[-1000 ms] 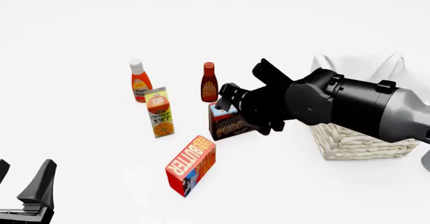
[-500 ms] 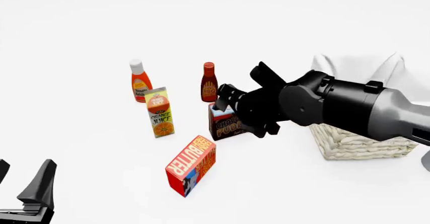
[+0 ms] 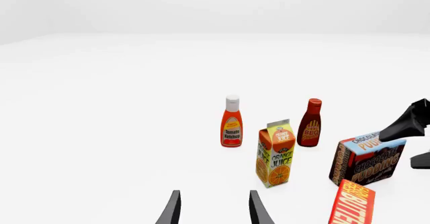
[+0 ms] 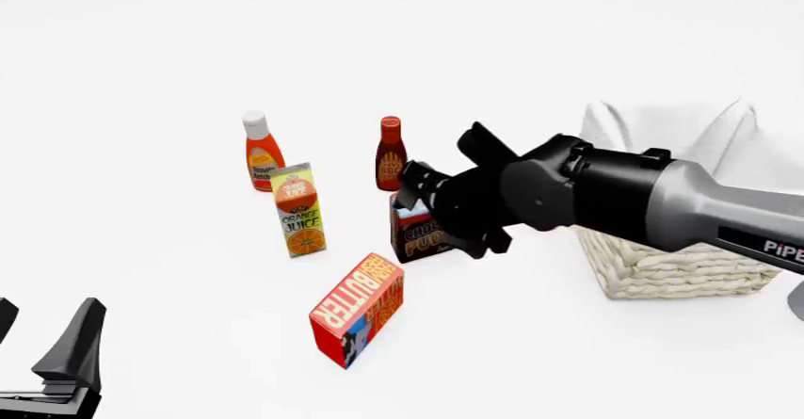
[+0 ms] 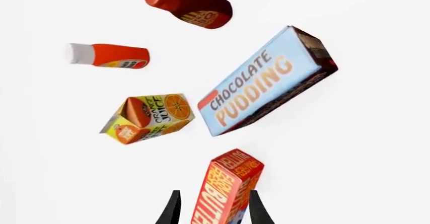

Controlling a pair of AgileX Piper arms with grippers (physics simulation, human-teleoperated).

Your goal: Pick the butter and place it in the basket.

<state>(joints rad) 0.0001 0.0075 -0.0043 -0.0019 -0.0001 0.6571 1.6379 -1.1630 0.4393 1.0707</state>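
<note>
The butter (image 4: 357, 310) lies on the table, in front of the chocolate pudding box (image 4: 421, 233); the right gripper (image 4: 434, 212) hangs above that box, fingers spread, holding nothing; the basket (image 4: 672, 259) stands far right

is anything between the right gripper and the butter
Nothing visible. In the right wrist view the butter lies straight ahead between the open fingers of the right gripper. The pudding box stands just beyond it, under the arm, not in the line.
</note>
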